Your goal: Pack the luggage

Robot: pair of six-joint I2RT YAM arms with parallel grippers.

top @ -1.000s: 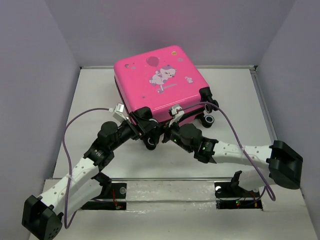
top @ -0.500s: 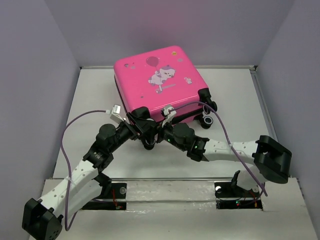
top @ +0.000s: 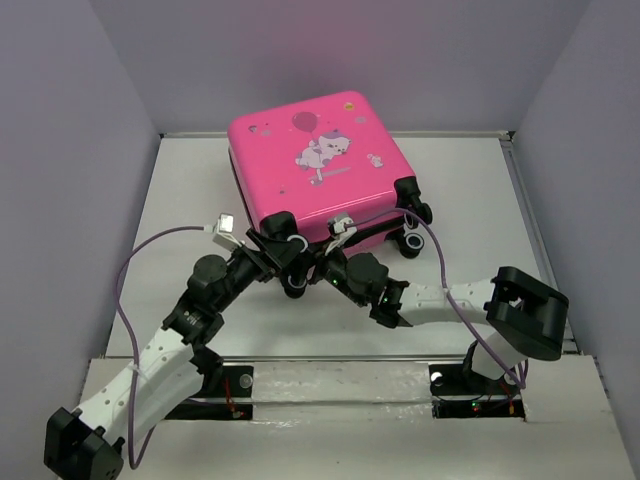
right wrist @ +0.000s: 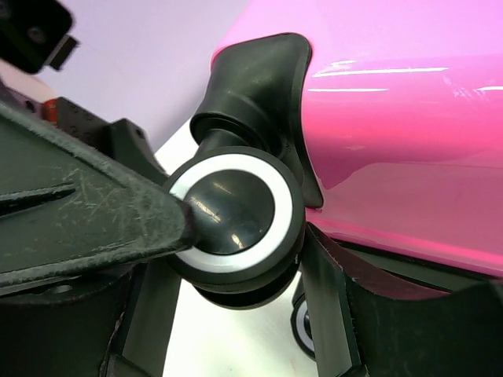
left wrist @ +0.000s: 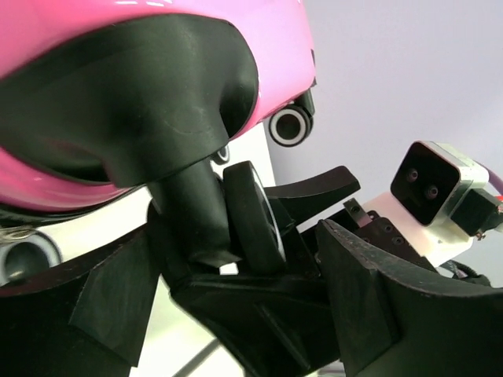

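The pink luggage (top: pixel 310 160) lies shut and flat at the back of the table, cartoon print facing up. Both grippers meet at its near-left black caster wheel (top: pixel 297 284). My left gripper (top: pixel 281 250) stands open and wide. The wheel (left wrist: pixel 253 216) and its stem sit between that gripper's fingers (left wrist: pixel 240 239), with room on both sides. My right gripper (top: pixel 318 264) comes in from the right, its jaws partly narrowed around the same wheel (right wrist: pixel 236 208). In the right wrist view, my left gripper has a fingertip (right wrist: pixel 169 220) over the wheel's face. My right gripper's right finger sits close beside the rim.
Two more caster wheels (top: pixel 414 238) stick out at the luggage's near-right corner. Grey walls close in the white table (top: pixel 480 200) on the left, back and right. The right arm's wrist camera (left wrist: pixel 432 184) shows close beside my left gripper. A purple cable loops off each arm.
The right arm has swung left toward the near-left wheel and its jaws have narrowed around it. The left arm has shifted slightly, its gripper staying wide open.
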